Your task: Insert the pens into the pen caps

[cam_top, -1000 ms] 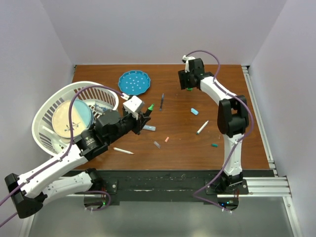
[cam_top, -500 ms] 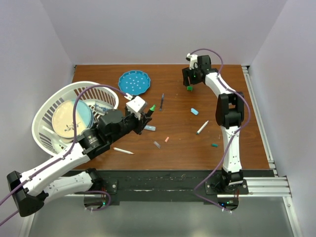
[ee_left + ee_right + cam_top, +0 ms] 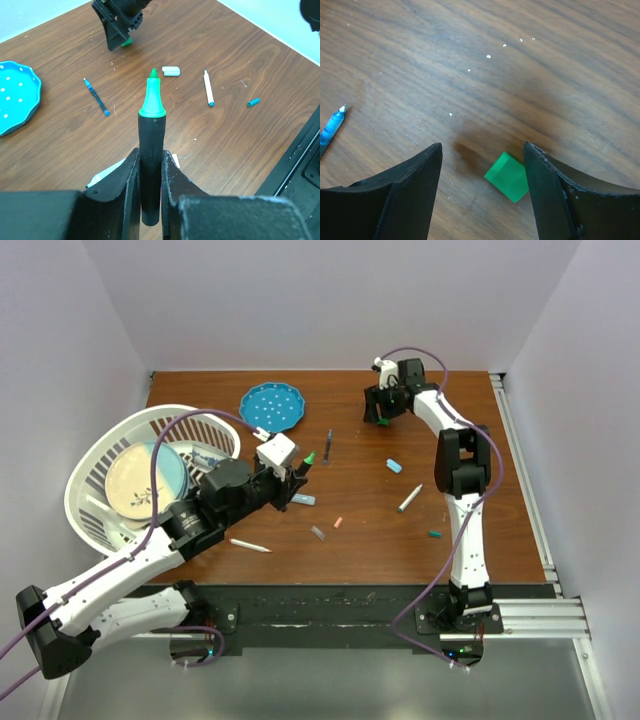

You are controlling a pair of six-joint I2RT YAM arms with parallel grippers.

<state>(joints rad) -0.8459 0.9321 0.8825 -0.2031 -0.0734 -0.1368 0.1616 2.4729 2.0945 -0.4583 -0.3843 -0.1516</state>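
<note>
My left gripper (image 3: 296,476) is shut on a black-barrelled pen (image 3: 151,142) with a green tip (image 3: 152,95), held above the table and pointing forward. My right gripper (image 3: 482,150) is open, low over the table at the back, with a green pen cap (image 3: 507,176) lying between its fingers, close to the right finger (image 3: 547,185). The cap also shows in the top view (image 3: 383,420). Loose on the table are a slim blue pen (image 3: 328,445), a white pen (image 3: 409,499), another white pen (image 3: 250,545), a light blue cap (image 3: 394,466), a teal cap (image 3: 435,535), a pink cap (image 3: 338,523) and a grey cap (image 3: 318,533).
A blue dotted plate (image 3: 271,407) lies at the back left. A white basket (image 3: 92,462) holding plates stands at the left, beside my left arm. A light blue piece (image 3: 303,500) lies just under my left gripper.
My right gripper shifted a little at the back of the table and now straddles the green cap. My left arm has barely moved and still holds the pen.
</note>
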